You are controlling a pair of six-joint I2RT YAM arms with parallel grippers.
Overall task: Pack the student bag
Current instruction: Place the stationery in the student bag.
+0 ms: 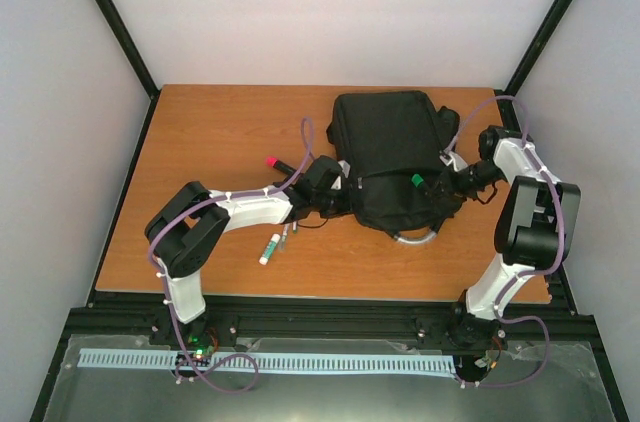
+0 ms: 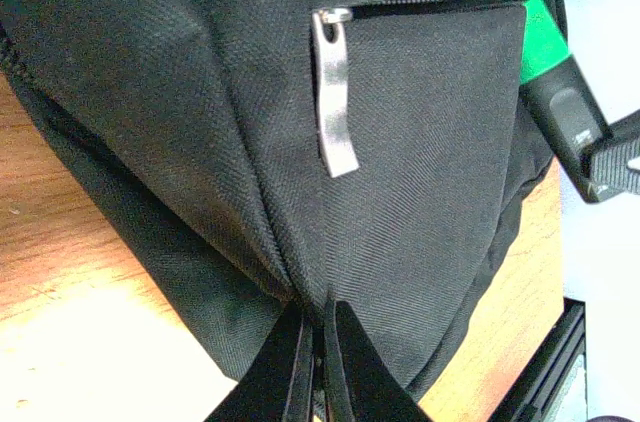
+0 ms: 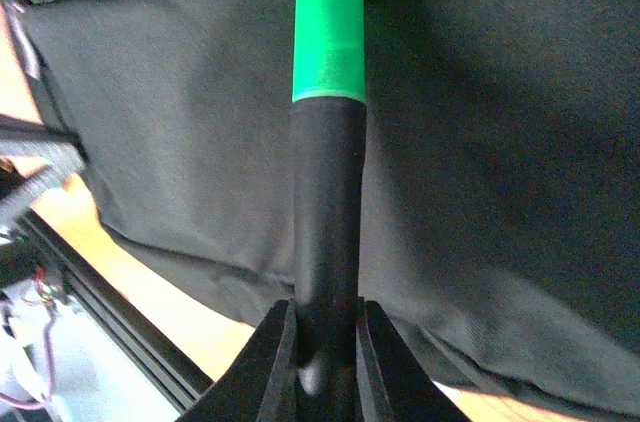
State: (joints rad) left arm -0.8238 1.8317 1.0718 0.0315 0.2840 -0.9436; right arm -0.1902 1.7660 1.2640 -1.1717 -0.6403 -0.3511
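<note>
Left gripper (image 2: pixel 320 320) pinches a fold of the black student bag (image 2: pixel 200 92). Right gripper (image 3: pixel 327 312) clasps a green-capped marker (image 3: pixel 328 142), its cap pointing at the bag.

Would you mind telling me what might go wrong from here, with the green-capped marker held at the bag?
1. The left gripper pinches only a thin fold of the student bag near its edge. The fabric may slip out, leaving the pocket slack.
2. The right gripper holds the marker by its tail end, so the green cap could snag on the fabric and the marker could pivot in the jaws.
</note>
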